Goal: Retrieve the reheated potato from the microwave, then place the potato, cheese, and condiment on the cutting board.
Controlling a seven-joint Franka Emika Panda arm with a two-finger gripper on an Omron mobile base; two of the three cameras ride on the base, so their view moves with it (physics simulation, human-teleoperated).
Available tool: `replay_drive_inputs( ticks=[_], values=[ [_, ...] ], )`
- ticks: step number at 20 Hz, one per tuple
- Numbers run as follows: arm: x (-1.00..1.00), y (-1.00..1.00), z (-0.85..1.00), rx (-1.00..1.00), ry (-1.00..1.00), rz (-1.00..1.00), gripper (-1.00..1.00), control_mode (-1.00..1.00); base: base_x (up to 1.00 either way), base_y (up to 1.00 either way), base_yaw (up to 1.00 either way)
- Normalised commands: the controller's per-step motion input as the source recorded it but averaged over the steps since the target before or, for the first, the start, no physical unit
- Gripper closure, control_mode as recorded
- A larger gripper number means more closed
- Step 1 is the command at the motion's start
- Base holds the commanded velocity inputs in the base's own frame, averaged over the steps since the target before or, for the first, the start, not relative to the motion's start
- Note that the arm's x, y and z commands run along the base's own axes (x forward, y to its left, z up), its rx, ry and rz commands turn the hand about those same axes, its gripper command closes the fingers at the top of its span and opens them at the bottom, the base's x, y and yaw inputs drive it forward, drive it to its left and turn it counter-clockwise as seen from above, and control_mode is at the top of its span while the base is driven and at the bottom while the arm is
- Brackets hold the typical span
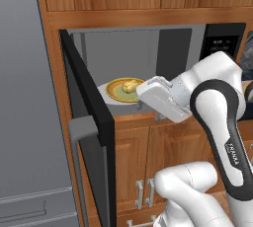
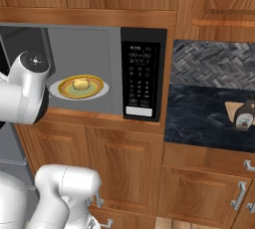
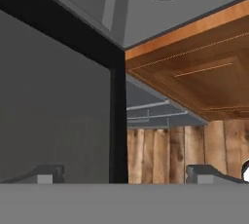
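Fingertips (image 3: 46, 174) of the gripper (image 3: 125, 175) stand far apart, jaws wide and holding nothing, facing the edge of the open microwave door (image 1: 91, 122). Beyond it, the potato (image 2: 80, 83) sits on a yellow plate (image 2: 97, 87) on the white turntable (image 2: 56, 91) inside the microwave (image 2: 142, 76). White arm (image 1: 217, 117) reaches in front of the opening. Farther right, the condiment (image 2: 244, 116) stands at the cutting board (image 2: 230, 108) on the dark worktop (image 2: 199, 116).
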Motion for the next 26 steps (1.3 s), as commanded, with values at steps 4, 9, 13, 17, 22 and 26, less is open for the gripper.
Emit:
replay_drive_inputs(
  ticks=[4,9,13,17,22,26],
  values=[
    [0.43,-0.21,0.0,-0.02,-0.13,-0.14,-1.0,-1.0,0.0,0.0,0.0],
    [0.45,-0.09,0.0,-0.06,-0.28,-0.08,-1.0,-1.0,0.0,0.0,0.0],
    [0.51,-0.1,0.0,-0.2,-0.18,-0.06,-1.0,-1.0,0.0,0.0,0.0],
    [0.61,-0.12,0.01,-0.21,0.02,-0.12,-1.0,-1.0,0.0,0.0,0.0],
    [0.61,-0.12,0.02,-0.11,0.04,-0.09,-1.0,-1.0,0.0,0.0,0.0],
    [0.44,-0.09,-0.06,-0.06,0.0,0.0,-1.0,-1.0,0.0,0.0,0.0]
  ],
)
